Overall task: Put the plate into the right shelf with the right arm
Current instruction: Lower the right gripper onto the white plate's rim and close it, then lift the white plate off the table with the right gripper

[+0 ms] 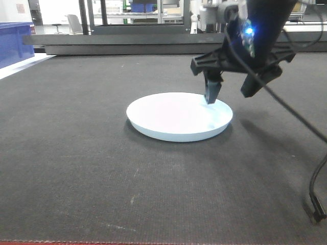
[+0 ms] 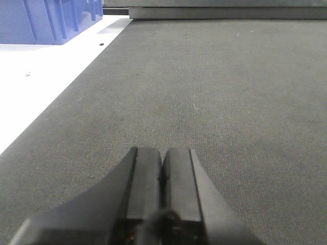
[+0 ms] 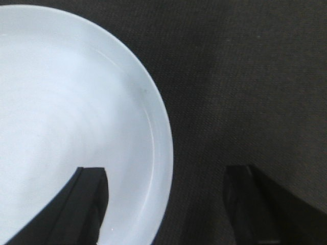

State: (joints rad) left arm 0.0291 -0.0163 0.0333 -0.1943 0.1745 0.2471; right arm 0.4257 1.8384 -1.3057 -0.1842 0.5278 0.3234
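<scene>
The plate (image 1: pixel 179 116) lies flat on the dark mat, white on top with a pale blue rim. My right gripper (image 1: pixel 230 96) hangs open over its right edge. One finger (image 1: pixel 211 92) points down onto the inside of the rim and the other stays outside it. In the right wrist view the plate (image 3: pixel 66 112) fills the left side and the right gripper (image 3: pixel 166 173) straddles the rim, one finger (image 3: pixel 89 204) over the white surface. My left gripper (image 2: pixel 162 153) is shut on nothing, low over bare mat. The right shelf is out of view.
A blue bin (image 1: pixel 13 43) stands on a white surface (image 2: pixel 41 81) at the mat's far left. A broad grey rail (image 1: pixel 127 43) runs along the back, with metal framing behind it. A black cable (image 1: pixel 317 204) hangs at the right.
</scene>
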